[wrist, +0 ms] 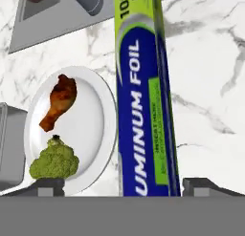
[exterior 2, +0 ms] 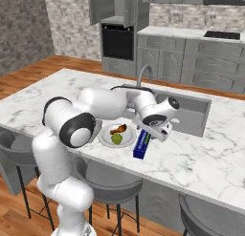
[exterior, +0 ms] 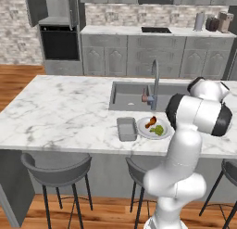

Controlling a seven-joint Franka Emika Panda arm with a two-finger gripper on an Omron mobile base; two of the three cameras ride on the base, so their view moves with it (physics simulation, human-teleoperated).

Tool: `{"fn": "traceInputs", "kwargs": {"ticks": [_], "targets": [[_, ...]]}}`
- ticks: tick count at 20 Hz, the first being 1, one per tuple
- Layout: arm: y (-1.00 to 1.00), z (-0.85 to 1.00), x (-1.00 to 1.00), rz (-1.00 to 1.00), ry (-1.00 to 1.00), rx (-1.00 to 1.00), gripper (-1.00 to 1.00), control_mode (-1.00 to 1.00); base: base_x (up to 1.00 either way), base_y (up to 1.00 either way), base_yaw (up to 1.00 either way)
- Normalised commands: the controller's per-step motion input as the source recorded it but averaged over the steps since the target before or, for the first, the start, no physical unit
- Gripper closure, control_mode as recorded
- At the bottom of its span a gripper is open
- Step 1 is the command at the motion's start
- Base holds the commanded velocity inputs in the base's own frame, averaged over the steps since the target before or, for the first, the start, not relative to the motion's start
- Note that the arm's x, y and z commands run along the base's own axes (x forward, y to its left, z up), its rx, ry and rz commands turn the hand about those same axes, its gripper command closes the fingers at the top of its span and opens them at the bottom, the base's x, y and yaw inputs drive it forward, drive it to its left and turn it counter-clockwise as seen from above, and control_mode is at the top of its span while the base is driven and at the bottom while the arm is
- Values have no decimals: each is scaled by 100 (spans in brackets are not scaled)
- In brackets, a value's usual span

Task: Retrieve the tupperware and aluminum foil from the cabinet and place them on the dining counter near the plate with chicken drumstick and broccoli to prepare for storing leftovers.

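Left base: tupperware (exterior: 126, 129) down on dining counter (exterior: 60, 112), touching plate (exterior: 150, 130) edge, handy for leftovers. Right base: aluminum foil (exterior 2: 140, 143) flat beside plate, gripper (exterior 2: 154, 134) just above. Hand: fingers (wrist: 48, 187) spread wide, straddling foil, pinching nothing; likely released.

arm: white Franka w/ dark joints, rises from base, elbow bent, forearm reaching fwd and down
wrist: tipped downward
gripper (wrist: 122, 185): two dark fingertips (wrist: 50, 185) spread wide, nothing clamped
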Motion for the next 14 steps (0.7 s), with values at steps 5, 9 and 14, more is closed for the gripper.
{"fn": "traceInputs", "kwargs": {"ticks": [5,9,14], "targets": [[26,70,-100,-3,-28,-16,-100,-100,0,0,0],[58,61,-100,0,-41,-22,-100,-100,0,0,0],[61,88,-100,0,-46,-26,-100,-100,0,0,0]]}}
